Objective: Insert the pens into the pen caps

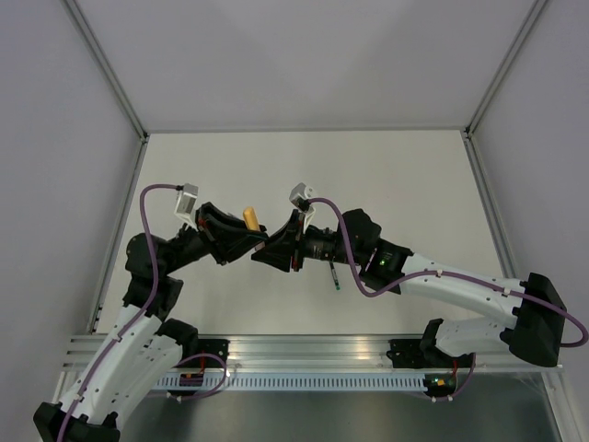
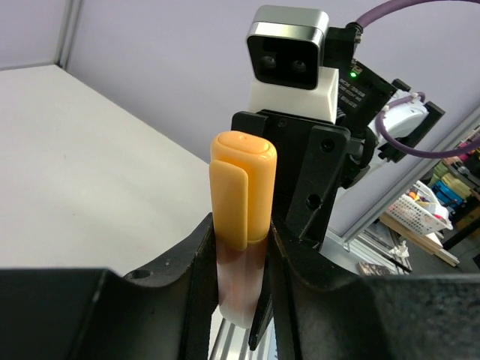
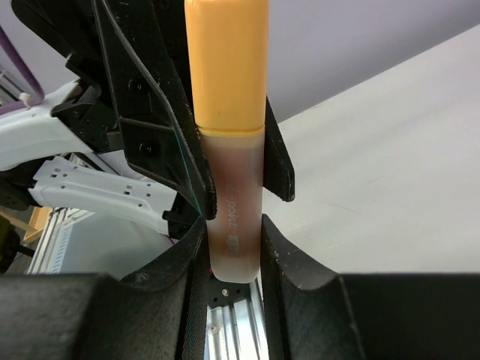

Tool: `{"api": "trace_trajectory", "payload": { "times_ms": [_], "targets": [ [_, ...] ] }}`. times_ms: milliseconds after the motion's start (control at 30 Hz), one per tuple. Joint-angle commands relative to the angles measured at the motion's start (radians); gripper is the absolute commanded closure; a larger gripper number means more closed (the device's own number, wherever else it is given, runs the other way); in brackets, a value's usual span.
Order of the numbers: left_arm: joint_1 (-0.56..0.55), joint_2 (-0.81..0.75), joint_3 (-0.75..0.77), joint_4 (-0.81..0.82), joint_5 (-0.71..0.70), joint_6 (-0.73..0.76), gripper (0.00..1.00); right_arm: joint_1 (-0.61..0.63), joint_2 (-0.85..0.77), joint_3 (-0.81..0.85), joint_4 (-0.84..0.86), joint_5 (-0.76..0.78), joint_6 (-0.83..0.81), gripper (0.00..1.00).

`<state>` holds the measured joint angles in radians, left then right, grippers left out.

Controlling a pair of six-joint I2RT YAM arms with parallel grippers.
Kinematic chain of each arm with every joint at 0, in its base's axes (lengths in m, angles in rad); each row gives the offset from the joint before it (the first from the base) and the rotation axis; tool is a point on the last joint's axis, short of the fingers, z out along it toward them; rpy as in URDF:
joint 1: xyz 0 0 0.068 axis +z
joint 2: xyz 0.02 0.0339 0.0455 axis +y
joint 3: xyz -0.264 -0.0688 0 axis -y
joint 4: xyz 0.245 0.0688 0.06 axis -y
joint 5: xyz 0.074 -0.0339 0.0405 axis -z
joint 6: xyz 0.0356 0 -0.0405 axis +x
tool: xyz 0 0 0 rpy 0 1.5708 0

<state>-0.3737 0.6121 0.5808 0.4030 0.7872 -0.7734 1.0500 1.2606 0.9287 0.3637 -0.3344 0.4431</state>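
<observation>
Capping step: first pen. The orange pen [image 3: 234, 225] carries the orange cap [image 2: 241, 180] on its upper end. The cap's rim meets the barrel with no visible gap, so this insertion reads as done or nearly done.
Right jaws: clamped on the lower barrel of the orange pen.
Left jaws: closed against the same barrel just under the cap; how firmly cannot be told.
Pen location: held in the air over the middle of the table [image 1: 414, 175], between the two arms, with the cap end pointing to about 11 o'clock in the top view.
Next move (judged): confirm the cap is seated, release one set of jaws and set the pen down. Then go for the dark pen [image 1: 333, 276], which lies on the table at about 4 o'clock from the meeting jaws, beside the right arm.
Requirement: axial push only — a side load could tilt the cap.
Count, pens: two — one orange, one dark.
Count, caps: one visible, orange; a second cap is not found in any view.
Count, arms: two.
</observation>
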Motion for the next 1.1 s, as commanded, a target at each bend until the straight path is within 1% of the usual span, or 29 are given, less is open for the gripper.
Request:
{"api": "trace_trajectory", "payload": {
  "times_ms": [0,133,200,300,367,433,467,500,533,600,667,700,767,867,900,1000,1067],
  "targets": [
    [-0.008,-0.014,0.057,-0.072,-0.025,0.054,0.65,-0.013,-0.021,0.033,-0.034,0.126,-0.044,1.0],
    [-0.008,0.001,0.067,-0.085,-0.039,0.054,0.8,-0.013,-0.013,0.045,-0.068,0.155,-0.069,1.0],
    [-0.008,0.012,0.073,-0.087,-0.042,0.054,0.83,-0.013,-0.009,0.056,-0.089,0.158,-0.084,1.0],
    [-0.008,0.029,0.076,-0.082,-0.04,0.048,0.97,-0.013,-0.004,0.061,-0.108,0.164,-0.101,1.0],
    [-0.008,0.037,0.07,-0.07,-0.042,0.037,0.98,-0.013,-0.009,0.056,-0.111,0.16,-0.107,1.0],
    [-0.008,0.038,0.059,-0.037,-0.029,0.019,0.98,-0.012,-0.009,0.048,-0.112,0.144,-0.119,0.97],
    [-0.008,0.038,0.053,-0.023,-0.026,0.013,0.98,-0.013,-0.009,0.045,-0.112,0.141,-0.121,0.94],
    [-0.008,0.041,0.044,-0.006,-0.019,0.007,0.98,-0.012,-0.009,0.045,-0.114,0.135,-0.127,0.87],
    [-0.008,0.043,0.039,0.016,0.01,0.0,0.98,-0.012,-0.007,0.044,-0.114,0.109,-0.138,0.83],
    [-0.008,0.046,0.028,0.072,0.033,-0.026,0.98,-0.013,-0.009,0.042,-0.114,0.092,-0.144,0.79],
    [-0.008,0.04,0.021,0.115,0.055,-0.038,0.98,-0.013,-0.013,0.039,-0.109,0.072,-0.149,0.81],
    [-0.008,0.035,0.021,0.118,0.06,-0.038,0.98,-0.012,-0.016,0.038,-0.108,0.071,-0.15,0.88],
    [-0.008,0.022,0.019,0.119,0.057,-0.033,0.98,-0.013,-0.029,0.03,-0.097,0.072,-0.142,0.99],
    [-0.008,0.015,0.036,0.09,0.05,-0.024,0.98,-0.013,-0.049,0.024,-0.095,0.101,-0.136,1.0],
    [-0.008,0.017,0.045,0.044,0.04,-0.02,0.89,-0.013,-0.053,0.024,-0.098,0.118,-0.133,1.0],
    [-0.008,0.014,0.063,-0.028,0.003,-0.01,0.52,-0.013,-0.058,0.032,-0.112,0.185,-0.138,1.0],
    [-0.008,-0.001,0.062,-0.044,-0.017,-0.001,0.49,-0.012,-0.058,0.032,-0.109,0.207,-0.138,1.0]
  ]
}}
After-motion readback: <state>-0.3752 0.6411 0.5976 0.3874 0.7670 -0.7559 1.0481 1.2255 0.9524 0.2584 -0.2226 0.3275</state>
